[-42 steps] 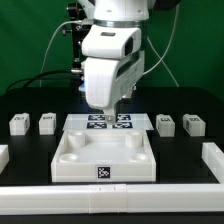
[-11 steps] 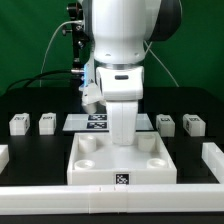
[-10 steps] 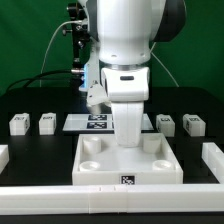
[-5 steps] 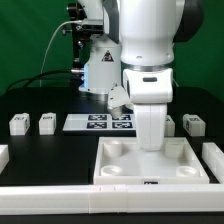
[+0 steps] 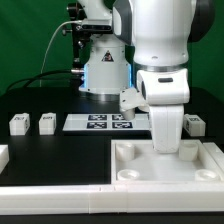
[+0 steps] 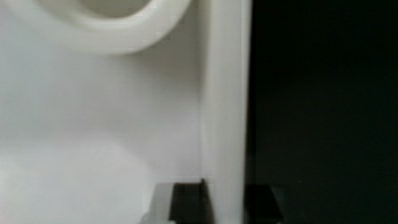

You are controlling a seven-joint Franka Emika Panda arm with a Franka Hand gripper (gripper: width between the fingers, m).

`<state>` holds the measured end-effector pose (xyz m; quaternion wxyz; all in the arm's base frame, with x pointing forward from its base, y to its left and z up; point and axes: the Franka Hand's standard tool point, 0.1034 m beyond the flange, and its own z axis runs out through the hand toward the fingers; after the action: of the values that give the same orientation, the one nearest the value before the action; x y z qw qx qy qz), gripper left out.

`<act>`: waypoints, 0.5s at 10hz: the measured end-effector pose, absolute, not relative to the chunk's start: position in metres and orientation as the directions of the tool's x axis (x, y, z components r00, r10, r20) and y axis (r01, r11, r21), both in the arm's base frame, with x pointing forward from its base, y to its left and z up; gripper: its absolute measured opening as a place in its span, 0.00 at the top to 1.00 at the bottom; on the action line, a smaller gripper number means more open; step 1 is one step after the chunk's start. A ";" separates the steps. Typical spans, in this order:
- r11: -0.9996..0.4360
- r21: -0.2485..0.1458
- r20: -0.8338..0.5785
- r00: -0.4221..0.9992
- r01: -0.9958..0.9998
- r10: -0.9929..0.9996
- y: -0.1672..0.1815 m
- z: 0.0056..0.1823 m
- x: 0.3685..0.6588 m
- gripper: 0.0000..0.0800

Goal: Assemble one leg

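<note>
Okay, no leg is being held. One leg [image 5: 18, 124] and a second leg [image 5: 46, 122] are lying on the black table [image 5: 40, 148] at the exterior view's left, near each other but apart. A third leg [image 5: 196, 125] is showing at the exterior view's right, partly hidden by the arm [image 5: 160, 60]. The marker board [image 5: 100, 122] is lying between the two groups. The panel [image 5: 135, 172] is sitting at the front right, well apart from the left pair. The gripper [image 5: 168, 148] is being held down astride the panel's back wall. In the wrist view the gripper [image 6: 226, 205] is clamped on the panel's thin upright wall [image 6: 222, 110], dark fingers [image 6: 182, 205] touching either side, with a round socket [image 6: 111, 22] just beside that wall.
</note>
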<state>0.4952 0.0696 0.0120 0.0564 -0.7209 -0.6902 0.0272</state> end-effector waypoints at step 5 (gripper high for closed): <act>-0.049 -0.116 0.038 0.054 0.992 0.998 0.068 0.012 0.496 0.65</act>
<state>0.4963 0.0684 0.0123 0.0553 -0.7238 -0.6873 0.0260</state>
